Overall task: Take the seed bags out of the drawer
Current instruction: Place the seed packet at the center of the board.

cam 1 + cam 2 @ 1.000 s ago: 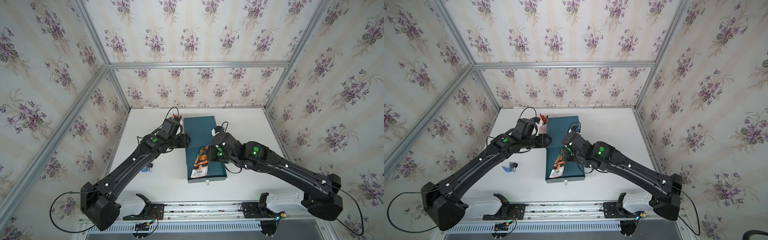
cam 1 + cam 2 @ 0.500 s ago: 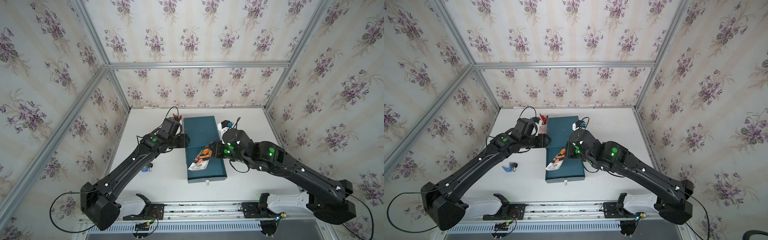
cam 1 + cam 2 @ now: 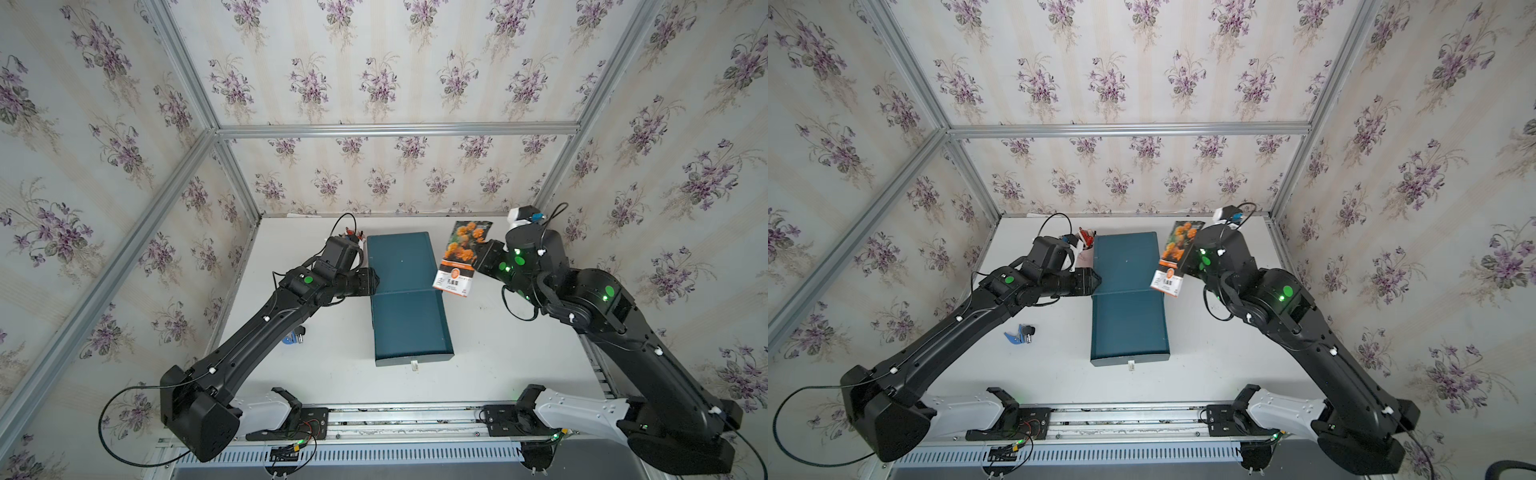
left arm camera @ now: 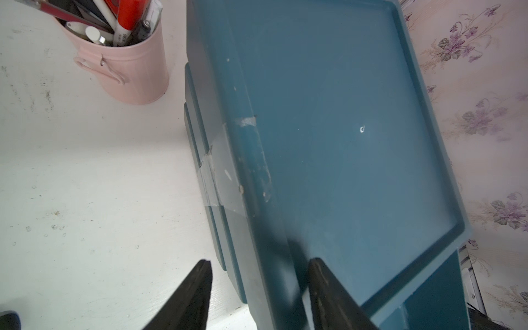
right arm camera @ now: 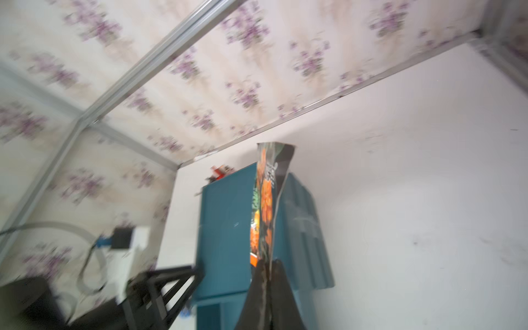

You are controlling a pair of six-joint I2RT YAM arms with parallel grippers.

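Now: orange seed bag (image 3: 461, 259) aloft beside the drawer unit (image 3: 399, 262)

The right hand (image 5: 267, 268) is clamped tight on the bag's edge and holds it in the air over the worktop (image 3: 519, 332), by the teal unit's right side. The left hand (image 4: 258, 261) is partly open, its fingers straddling the unit's left rim.

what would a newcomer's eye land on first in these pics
The bright orange-flower seed bag jumps out first. It is pinched by one edge in the shut right gripper and held in the air just right of the teal drawer unit. Next comes the left gripper, jaws apart astride that unit's left edge, with a pink cup of pens standing close by.
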